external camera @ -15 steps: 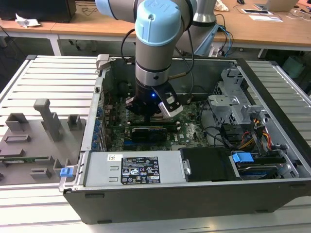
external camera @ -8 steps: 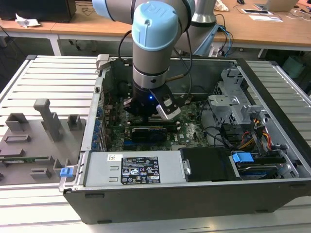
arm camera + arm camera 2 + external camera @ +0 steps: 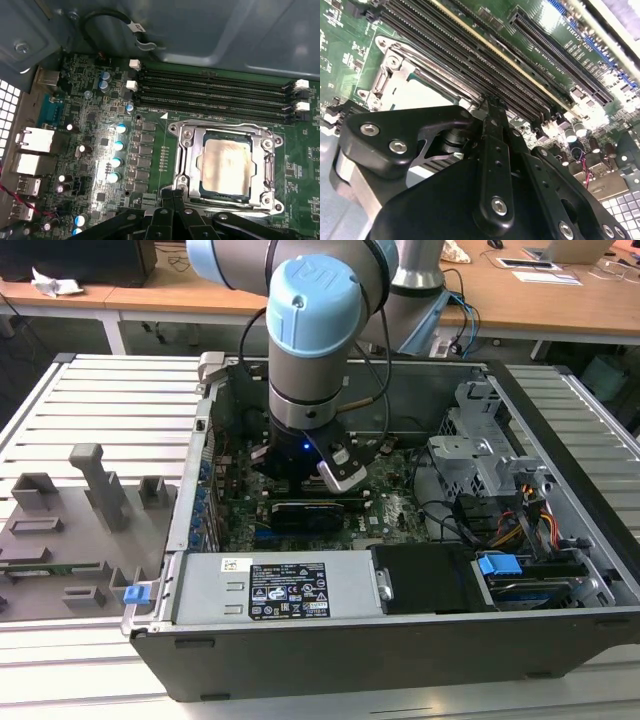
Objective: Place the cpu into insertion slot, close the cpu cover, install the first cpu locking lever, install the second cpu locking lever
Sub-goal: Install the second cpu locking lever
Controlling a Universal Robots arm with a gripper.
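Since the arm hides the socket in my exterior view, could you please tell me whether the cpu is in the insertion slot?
Observer: Yes. In the first wrist view the cpu lies flat in the insertion slot, silvery top up.
Operator: Thank you. Is the cpu cover down over it?
Observer: It looks so: the cpu cover frames the chip, whose top shows through the window.
Operator: And where is the gripper?
Observer: The gripper is at the socket's edge, beside a bank of memory slots.
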